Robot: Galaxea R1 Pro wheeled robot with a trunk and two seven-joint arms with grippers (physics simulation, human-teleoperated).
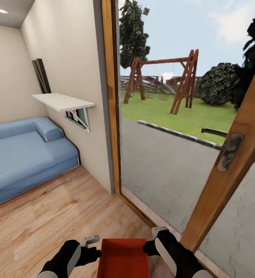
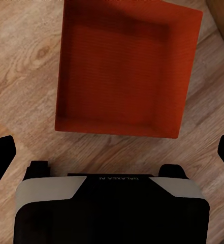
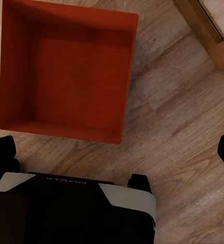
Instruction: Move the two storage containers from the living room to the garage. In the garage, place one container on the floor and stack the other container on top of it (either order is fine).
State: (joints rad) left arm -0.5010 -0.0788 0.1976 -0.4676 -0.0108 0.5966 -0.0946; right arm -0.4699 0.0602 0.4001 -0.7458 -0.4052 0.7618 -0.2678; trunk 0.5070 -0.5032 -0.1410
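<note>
One red-orange bin point(image 1: 123, 258) sits at six o'clock in the head view, above the light wood-plank floor point(image 1: 58, 220) between the left hand point(image 1: 89, 247) and right hand point(image 1: 153, 241), which flank its sides; whether they clench it I cannot tell. One blue sofa point(image 1: 25, 154) at nine o'clock, one white shelf point(image 1: 63, 102), one wood-framed glass door point(image 1: 235, 154).

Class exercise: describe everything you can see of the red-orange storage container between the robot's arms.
The storage container is a red-orange rectangular bin with no lid, with thin smooth walls and a flat bottom, plastic by its look. It is empty and upright, open side up. It sits low at the robot's front between the left gripper and the right gripper, above light wood-plank flooring beside a wood-framed glass door. Whether any fingers touch its walls cannot be told.
</note>
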